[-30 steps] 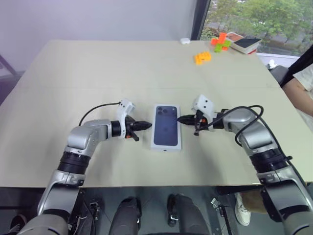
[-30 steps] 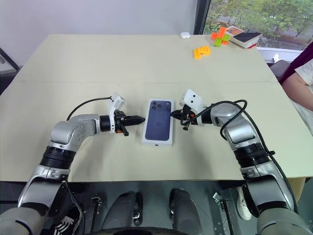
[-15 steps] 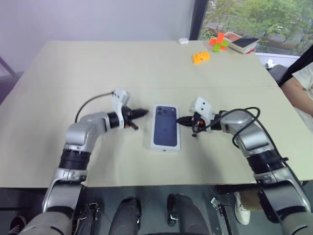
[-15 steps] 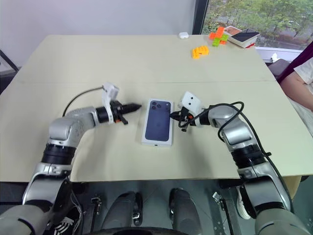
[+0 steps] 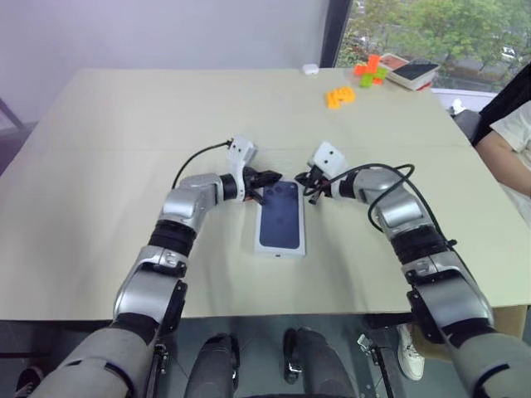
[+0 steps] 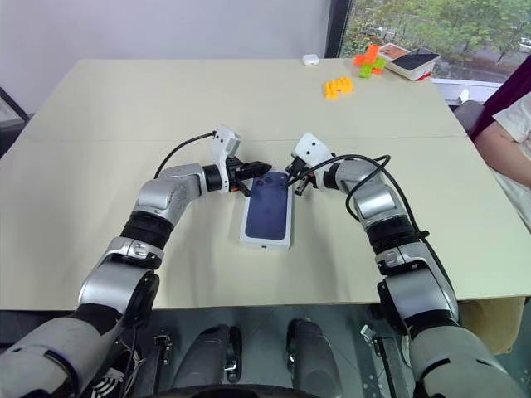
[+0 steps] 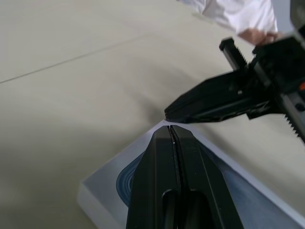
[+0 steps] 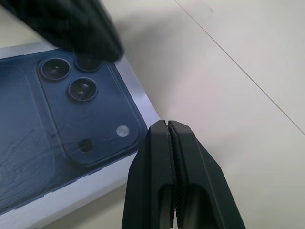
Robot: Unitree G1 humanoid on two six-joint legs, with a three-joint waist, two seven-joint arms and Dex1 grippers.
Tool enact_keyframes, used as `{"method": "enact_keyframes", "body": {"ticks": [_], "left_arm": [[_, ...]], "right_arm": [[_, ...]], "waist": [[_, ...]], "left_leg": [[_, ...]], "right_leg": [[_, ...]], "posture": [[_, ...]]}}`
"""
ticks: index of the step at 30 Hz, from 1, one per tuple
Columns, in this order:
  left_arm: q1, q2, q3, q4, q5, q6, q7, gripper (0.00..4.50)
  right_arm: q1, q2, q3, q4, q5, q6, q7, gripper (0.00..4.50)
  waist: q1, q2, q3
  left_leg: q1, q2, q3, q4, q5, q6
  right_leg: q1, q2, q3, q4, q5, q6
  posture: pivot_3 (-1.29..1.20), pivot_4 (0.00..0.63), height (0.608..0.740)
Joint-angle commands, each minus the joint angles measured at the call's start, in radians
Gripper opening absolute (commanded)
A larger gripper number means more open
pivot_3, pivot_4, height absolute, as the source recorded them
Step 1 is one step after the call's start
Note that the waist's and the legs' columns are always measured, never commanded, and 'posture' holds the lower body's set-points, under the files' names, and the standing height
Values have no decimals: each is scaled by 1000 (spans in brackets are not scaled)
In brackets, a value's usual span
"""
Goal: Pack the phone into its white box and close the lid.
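Observation:
The lid (image 5: 280, 222), white-edged with a dark blue phone picture on its face, lies flat on the table in front of me. The phone and the white box are hidden from view. My left gripper (image 5: 278, 176) is shut and empty, its tip over the lid's far left corner (image 7: 109, 186). My right gripper (image 5: 299, 177) is shut and empty too, its tip just off the lid's far right corner (image 8: 57, 138) by the printed camera cluster. The two tips nearly meet, as the left wrist view shows with the right gripper (image 7: 167, 113) just beyond the left gripper (image 7: 170, 128).
Orange blocks (image 5: 342, 97) and orange-green blocks (image 5: 371, 70) lie far back on the right, beside a white box with a dark top (image 5: 415, 74) and a small white case (image 5: 311, 70). A person's arm (image 5: 504, 145) rests at the table's right edge.
Both grippers have moved forward along the lid's sides to its far end. The left one swung inward over the far left corner. The lid has stayed put.

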Motion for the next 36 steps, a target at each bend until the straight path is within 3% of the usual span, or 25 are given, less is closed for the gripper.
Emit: {"method": "enact_keyframes", "body": {"ticks": [1,8,14,18,20,24,25,28,34,35,36], "left_arm": [[22,25,-24,-31,19,8,-66,0],[143,118,-77,-171,25,106,-181,0],[258,216,-50,-460,-150,377,-305,0],[331,227,-43,-564,-169,366,-289,0],[365,233,-32,-593,-169,345,-276,0],[360,250,48,-607,-207,374,-230,0],[357,261,72,-611,-208,364,-212,258],[366,315,140,-634,-195,310,-174,1366],[433,412,299,-634,-255,227,-196,4310],[454,430,325,-646,-271,235,-200,4500],[479,447,347,-658,-283,240,-201,4500]], "right_arm": [[36,-13,11,-61,7,7,63,94],[145,-85,13,-236,64,55,220,94],[276,-182,35,-474,164,170,392,94],[318,-242,70,-593,219,285,474,94],[318,-236,62,-615,243,314,473,94],[235,-135,-36,-512,253,274,328,94],[213,-115,-76,-493,295,309,316,34],[180,-91,-147,-443,326,285,272,911],[227,-165,-191,-442,339,215,331,3889],[238,-181,-202,-439,338,189,339,4437],[249,-199,-213,-432,342,175,353,4437]], "waist": [[1,0,0],[3,0,0],[2,0,0],[5,0,0],[5,0,0],[1,0,0],[2,0,0],[4,0,0],[7,0,0],[6,0,0],[5,1,0]], "left_leg": [[0,0,0,0,0,0],[2,1,0,0,0,0],[14,3,-3,-2,-1,1],[14,3,-4,-1,-1,1],[14,3,-4,0,-1,1],[15,3,-4,0,-1,0],[15,3,-4,0,0,0],[14,4,-5,0,0,0],[12,3,-4,-2,-1,1],[11,3,-3,-2,-2,2],[11,2,-2,-2,-3,3]], "right_leg": [[0,0,0,0,0,0],[3,0,0,0,0,0],[13,0,1,-2,-1,0],[13,0,1,-2,-1,0],[14,0,1,-2,-1,0],[13,0,1,-1,0,0],[12,1,2,-1,0,0],[12,2,2,-1,1,-3],[12,-1,1,-3,0,0],[11,-1,1,-4,0,0],[11,-2,1,-4,-1,0]], "posture": [[0,150,740],[0,150,740],[0,150,740],[0,150,740],[0,150,740],[0,150,740],[0,150,740],[0,150,740],[0,150,740],[0,150,740],[0,150,740]]}}
